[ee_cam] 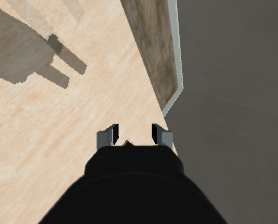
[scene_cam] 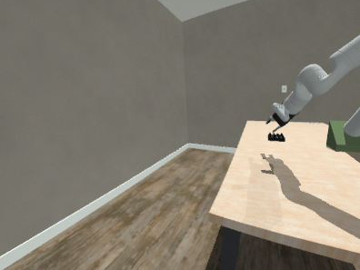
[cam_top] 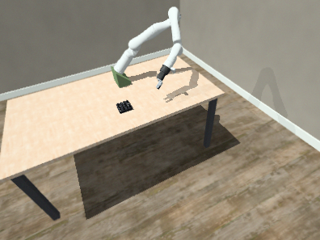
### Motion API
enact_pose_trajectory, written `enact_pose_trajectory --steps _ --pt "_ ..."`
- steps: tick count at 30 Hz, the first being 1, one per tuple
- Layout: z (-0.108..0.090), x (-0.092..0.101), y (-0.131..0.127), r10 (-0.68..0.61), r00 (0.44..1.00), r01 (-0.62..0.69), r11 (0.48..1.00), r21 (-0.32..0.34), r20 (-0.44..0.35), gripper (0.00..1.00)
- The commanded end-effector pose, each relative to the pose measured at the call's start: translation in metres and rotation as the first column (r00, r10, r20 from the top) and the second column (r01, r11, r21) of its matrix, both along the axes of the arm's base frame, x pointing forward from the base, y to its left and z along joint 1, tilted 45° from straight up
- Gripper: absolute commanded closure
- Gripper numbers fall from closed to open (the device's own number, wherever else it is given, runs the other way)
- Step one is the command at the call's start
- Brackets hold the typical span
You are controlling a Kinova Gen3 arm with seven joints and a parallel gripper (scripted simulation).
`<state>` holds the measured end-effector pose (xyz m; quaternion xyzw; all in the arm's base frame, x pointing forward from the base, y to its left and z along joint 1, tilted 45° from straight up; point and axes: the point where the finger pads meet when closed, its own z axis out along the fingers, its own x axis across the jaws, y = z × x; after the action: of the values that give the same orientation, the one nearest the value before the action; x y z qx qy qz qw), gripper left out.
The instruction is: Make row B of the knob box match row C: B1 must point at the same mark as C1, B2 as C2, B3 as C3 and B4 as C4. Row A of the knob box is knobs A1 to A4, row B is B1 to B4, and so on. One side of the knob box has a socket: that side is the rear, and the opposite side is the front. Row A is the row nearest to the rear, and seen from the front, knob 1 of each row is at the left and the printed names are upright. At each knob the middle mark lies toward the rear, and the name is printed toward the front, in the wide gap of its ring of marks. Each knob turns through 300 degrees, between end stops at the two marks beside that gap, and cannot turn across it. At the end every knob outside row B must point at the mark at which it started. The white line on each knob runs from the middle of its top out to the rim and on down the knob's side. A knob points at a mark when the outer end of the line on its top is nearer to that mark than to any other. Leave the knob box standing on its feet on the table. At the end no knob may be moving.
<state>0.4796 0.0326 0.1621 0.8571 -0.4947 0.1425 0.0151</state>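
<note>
The knob box (cam_top: 124,107) (scene_cam: 276,137) is a small black block on the table, with several knobs on top. It is too small in the top and exterior views to read its names, its marks or the white lines. It is not in the wrist view. My gripper (cam_top: 158,86) (scene_cam: 271,127) (ee_cam: 135,130) is open, with nothing between its fingers. It hangs tilted above the table, well to the right of the box in the top view. In the exterior view its fingertips appear just above the box in the picture.
The wooden table (cam_top: 52,120) (scene_cam: 236,199) (ee_cam: 30,130) carries the arm's green base (cam_top: 120,79) (scene_cam: 337,137), which stands behind the box in the top view. The wrist view shows the table's edge, the floor and a grey wall. The arm's shadow falls on the table.
</note>
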Motion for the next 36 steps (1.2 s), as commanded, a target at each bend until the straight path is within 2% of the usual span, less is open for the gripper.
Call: enact_pose_trajectory --steps 1,3,4,12,13,21,22,30,31,36 --pt "0.000 0.000 -0.002 -0.003 1.000 0.003 1.000 0.000 0.001 0.00" --pt "0.000 0.000 -0.002 -0.003 1.000 0.003 1.000 0.000 0.001 0.00" --pt "-0.006 -0.002 -0.005 -0.020 1.000 0.020 0.999 0.028 -0.005 0.00" --pt "-0.006 -0.002 -0.005 -0.020 1.000 0.020 0.999 0.028 -0.005 0.00" --pt "-0.012 -0.005 -0.009 -0.035 0.999 0.036 0.998 0.053 -0.015 0.00" --pt "-0.012 -0.005 -0.009 -0.035 0.999 0.036 0.998 0.053 -0.015 0.00" --pt "-0.019 -0.008 -0.012 -0.048 0.999 0.050 0.996 0.078 -0.026 0.00" --pt "-0.019 -0.008 -0.012 -0.048 0.999 0.050 0.996 0.078 -0.026 0.00" --pt "-0.025 -0.011 -0.016 -0.062 0.997 0.065 0.993 0.103 -0.035 0.00" --pt "-0.025 -0.011 -0.016 -0.062 0.997 0.065 0.993 0.103 -0.035 0.00"
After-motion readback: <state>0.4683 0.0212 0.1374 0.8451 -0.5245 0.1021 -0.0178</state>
